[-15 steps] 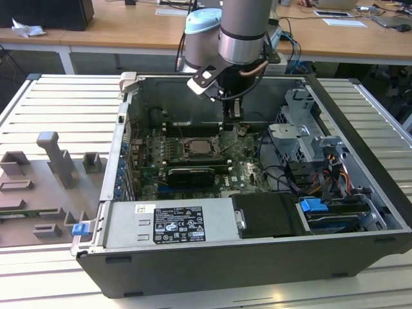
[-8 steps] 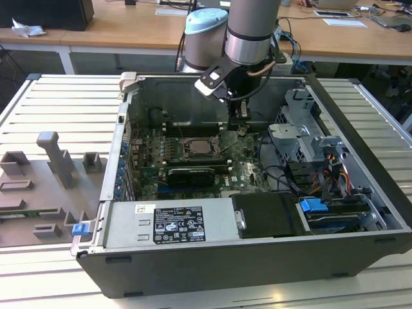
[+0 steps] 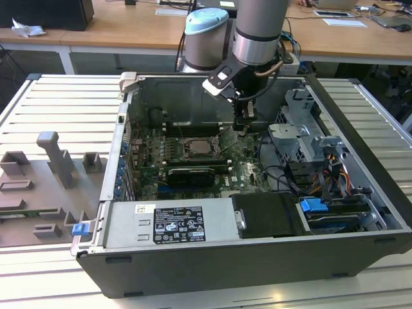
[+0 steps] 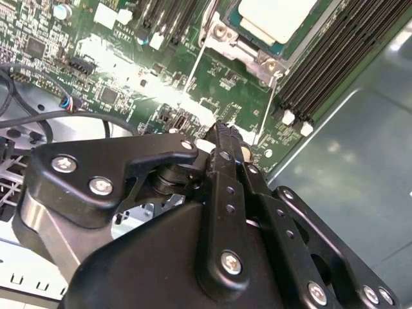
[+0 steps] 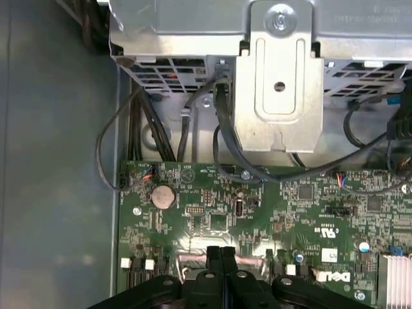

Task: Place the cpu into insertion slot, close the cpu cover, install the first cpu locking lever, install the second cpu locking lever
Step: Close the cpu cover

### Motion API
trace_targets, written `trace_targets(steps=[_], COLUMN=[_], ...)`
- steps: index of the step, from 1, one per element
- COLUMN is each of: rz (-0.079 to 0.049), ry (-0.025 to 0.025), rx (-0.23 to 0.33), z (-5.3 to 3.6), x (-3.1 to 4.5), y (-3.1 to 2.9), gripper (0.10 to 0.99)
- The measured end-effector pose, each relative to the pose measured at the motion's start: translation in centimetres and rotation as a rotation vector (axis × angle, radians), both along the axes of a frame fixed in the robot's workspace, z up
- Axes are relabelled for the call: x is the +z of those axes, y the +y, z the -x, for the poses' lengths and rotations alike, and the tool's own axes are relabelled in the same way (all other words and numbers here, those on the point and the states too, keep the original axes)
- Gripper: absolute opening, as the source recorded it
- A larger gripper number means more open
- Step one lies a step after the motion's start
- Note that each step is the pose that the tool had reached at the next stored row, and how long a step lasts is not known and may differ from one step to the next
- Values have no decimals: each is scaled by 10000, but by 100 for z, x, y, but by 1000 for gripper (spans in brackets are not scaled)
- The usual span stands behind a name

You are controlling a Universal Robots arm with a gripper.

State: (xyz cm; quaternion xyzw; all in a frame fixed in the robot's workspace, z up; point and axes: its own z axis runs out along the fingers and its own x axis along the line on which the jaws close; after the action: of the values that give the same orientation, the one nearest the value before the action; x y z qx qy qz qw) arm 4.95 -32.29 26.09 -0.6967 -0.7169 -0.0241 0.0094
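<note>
The cpu lies pale and silvery in the insertion slot on the green board, and shows as a small square in the exterior view. The cpu cover lies flat around it as a metal frame. Two thin wire levers stick out from the socket's right end toward my gripper. My gripper is shut, fingers pressed together just above the board beside the socket's corner. In the exterior view it hangs to the right of the socket.
Black memory slots flank the socket. A long black graphics card lies in front of it. The metal drive cage and black cables crowd the exterior view's right. A grey fixture plate sits outside the case at the left.
</note>
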Motion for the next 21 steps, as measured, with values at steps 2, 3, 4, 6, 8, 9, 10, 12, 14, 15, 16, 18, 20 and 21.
trace_targets(steps=[2,3,4,6,8,9,10,12,14,15,16,18,20,21], rz=[7,11,12,14,19,20,22,23,24,27,25,29,28,27], ry=[3,4,4,5,9,10,12,17,23,29,34,39,40,39], rx=[-1,-1,-1,-1,0,0,0,-1,-1,-1,-3,0,2,3], z=[-25,-39,-49,-70,-93,-102,-112,-131,-145,-148,-148,-142,-121,-113], x=[-6,-10,-13,-21,-31,-37,-44,-61,-84,-103,-114,-119,-120,-120], y=[6,9,11,16,21,24,27,32,37,38,38,38,38,38], gripper=[106,106,106,106,106,106,106,106,106,106,106,106,106,106])
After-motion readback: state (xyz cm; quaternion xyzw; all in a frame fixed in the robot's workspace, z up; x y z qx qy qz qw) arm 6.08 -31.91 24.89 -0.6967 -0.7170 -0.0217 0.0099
